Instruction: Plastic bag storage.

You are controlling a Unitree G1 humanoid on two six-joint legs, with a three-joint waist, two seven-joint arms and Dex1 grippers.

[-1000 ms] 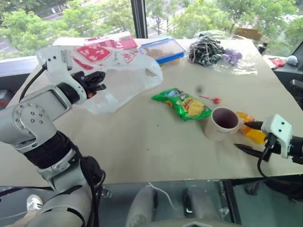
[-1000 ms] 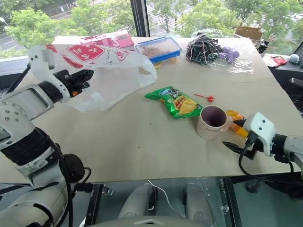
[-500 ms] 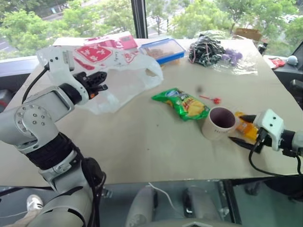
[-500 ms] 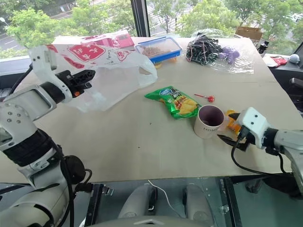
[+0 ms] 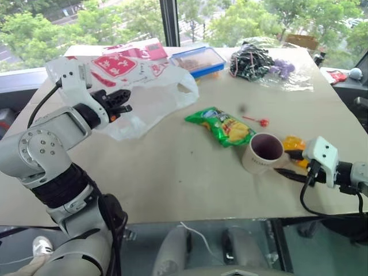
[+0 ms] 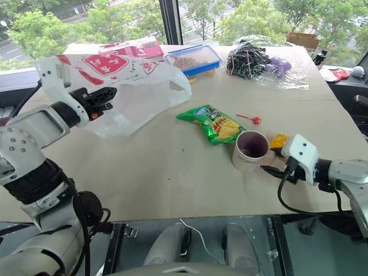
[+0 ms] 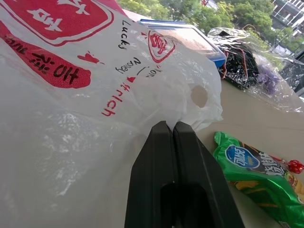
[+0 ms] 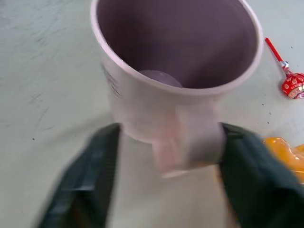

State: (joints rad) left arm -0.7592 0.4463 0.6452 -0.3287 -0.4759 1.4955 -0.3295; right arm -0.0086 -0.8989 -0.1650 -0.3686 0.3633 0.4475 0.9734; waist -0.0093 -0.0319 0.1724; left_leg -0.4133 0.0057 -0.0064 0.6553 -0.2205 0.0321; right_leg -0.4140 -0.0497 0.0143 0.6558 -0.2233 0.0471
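Table (image 5: 172, 178) crowded, so plenty to snag or knock. Plastic bag (image 6: 135, 86) lifted at the robot's left, far-left part of the table, one end pinched up, the rest draping down onto the surface near the blue-lidded box (image 5: 198, 60). Left gripper (image 5: 118, 102) clamped together on a fold of that thin film, fingers (image 7: 175, 156) pressed flat with no gap. Risk here: thin slippery film sliding out of the pinch, or tearing at the cut-out handle if pulled hard; trailing end likely to drag the green snack packet (image 5: 225, 125) if swung across.

Mug (image 6: 251, 150) upright near the right edge, opening up, handle toward the right gripper (image 5: 294, 164). Jaws apart, one either side of the handle in the right wrist view, contact unclear. Risk: closing off-centre and tipping or shoving the mug, since only the handle sits between the jaws. Orange packet (image 6: 279, 140) just behind, touching or nearly; could get caught. Red lollipop (image 5: 260, 121) close by, easy to sweep off.
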